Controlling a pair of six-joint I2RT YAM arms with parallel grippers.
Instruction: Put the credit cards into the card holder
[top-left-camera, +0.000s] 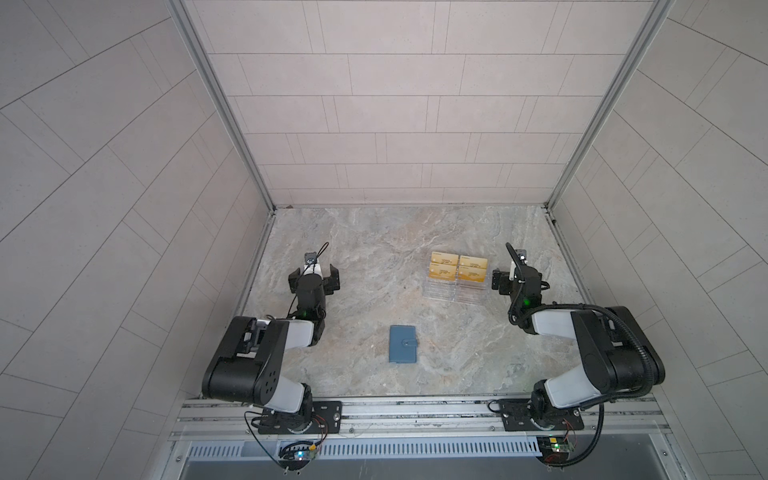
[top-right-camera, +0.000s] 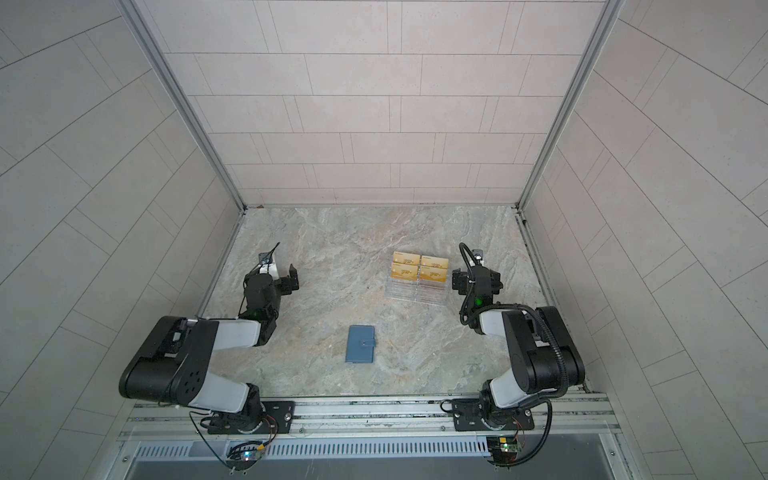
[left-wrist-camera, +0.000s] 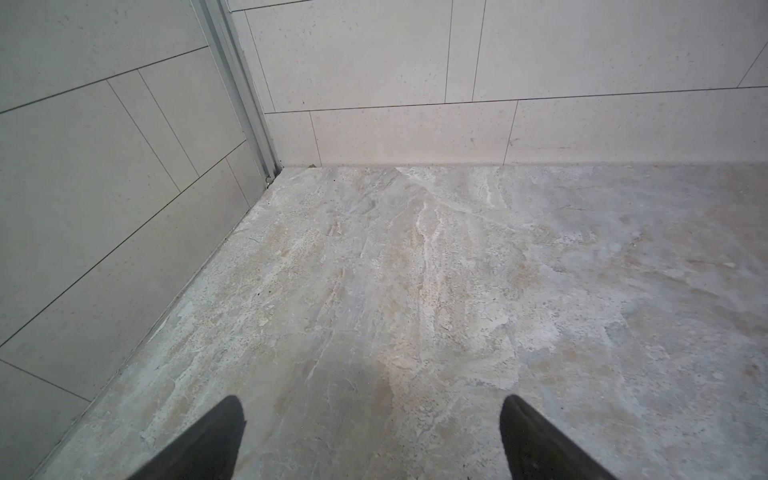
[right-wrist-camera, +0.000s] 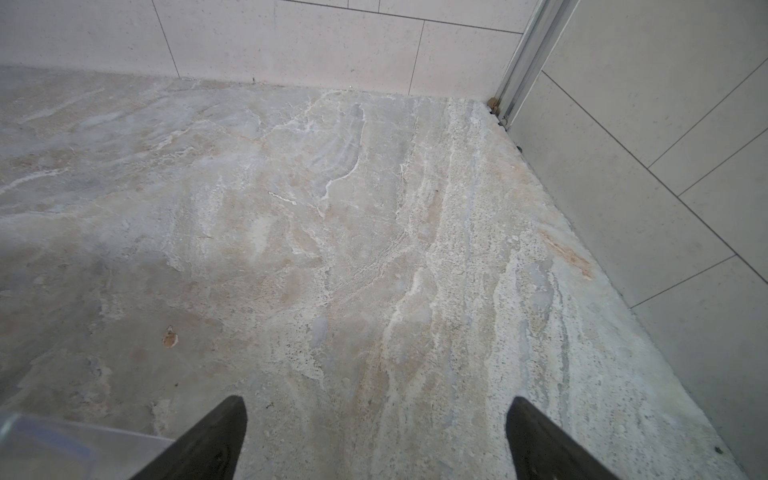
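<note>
Pale tiled walls enclose the marbled grey table on three sides. The card holder lies closed on it, with a clear rack of gold cards beyond and right of it. The left pincer and right pincer flank the holder, both spread, empty.

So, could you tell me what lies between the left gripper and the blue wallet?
Nothing: in both top views the stretch from the open left gripper to the closed wallet is bare marble table.
</note>
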